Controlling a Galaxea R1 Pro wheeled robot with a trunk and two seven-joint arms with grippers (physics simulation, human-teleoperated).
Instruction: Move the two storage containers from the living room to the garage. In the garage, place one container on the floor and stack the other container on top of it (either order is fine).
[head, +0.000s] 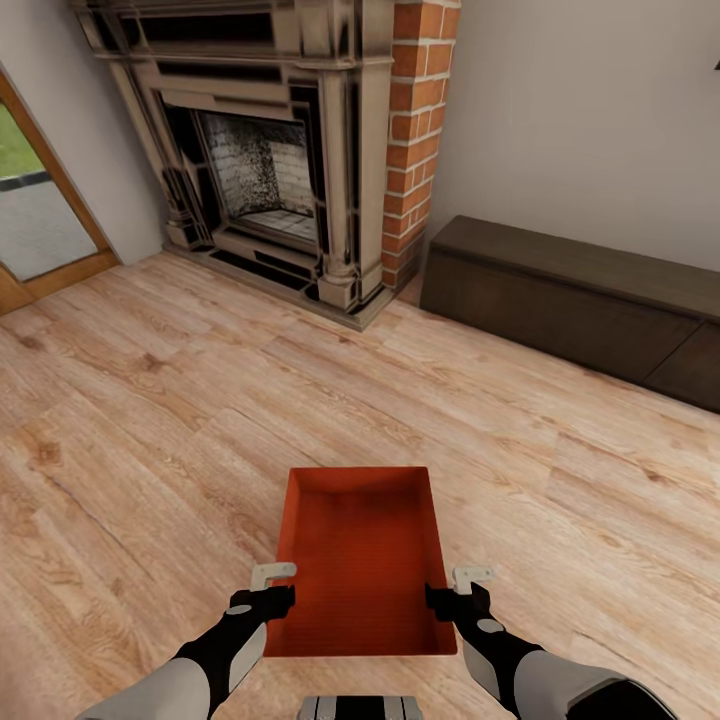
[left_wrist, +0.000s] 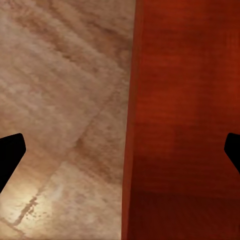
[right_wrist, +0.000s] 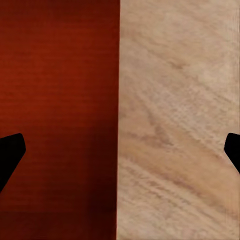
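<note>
One orange-red storage container (head: 362, 560) lies open side up on the light wood-plank floor of the living room, just in front of me. My left gripper (head: 270, 590) is at its near left corner and my right gripper (head: 457, 592) at its near right corner. In the left wrist view the left gripper (left_wrist: 121, 152) is open, and the container's thin left wall (left_wrist: 131, 150) runs between its black fingertips (left_wrist: 10, 155). In the right wrist view the right gripper (right_wrist: 120, 152) is open the same way over the container's right wall (right_wrist: 118, 100), with the ribbed inside (right_wrist: 60, 100) on one side.
A fireplace (head: 420, 130) with a carved cream surround and black trim stands ahead on the left. A long low dark-brown bench (head: 570, 300) runs along the right wall. A wood-framed glass door (head: 40, 210) is at the far left. Wood floor (head: 150, 420) lies between.
</note>
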